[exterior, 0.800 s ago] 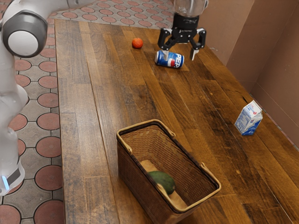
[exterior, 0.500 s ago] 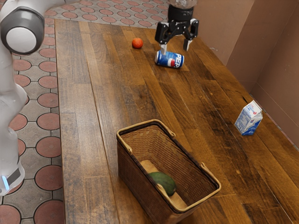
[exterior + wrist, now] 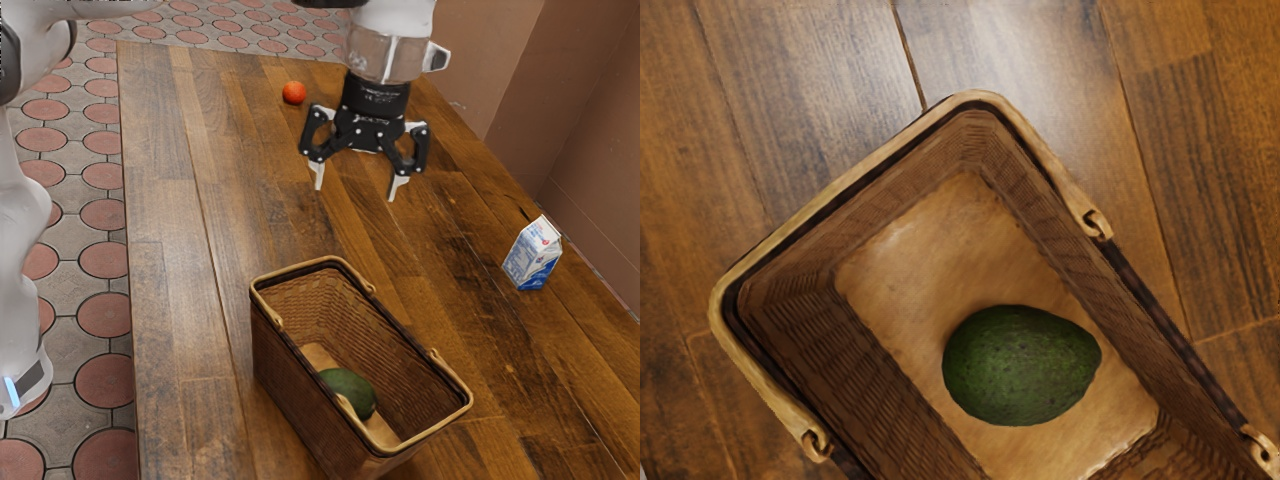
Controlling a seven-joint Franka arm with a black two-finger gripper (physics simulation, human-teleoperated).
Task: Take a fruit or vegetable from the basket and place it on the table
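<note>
Comparing exterior views: our fingers (image 3: 356, 194), released and spread, have shifted toward six o'clock, nearer the basket (image 3: 275, 365); the rest of what we list lies unmoved. Count: one basket; one avocado (image 3: 1020, 365), on the basket's floor; one orange (image 3: 293, 92) on the table (image 3: 180, 300), at twelve o'clock from the basket; one carton (image 3: 533, 255), upright, at two o'clock.

Seemingly dark green, speckled avocado (image 3: 1021, 365)
</note>
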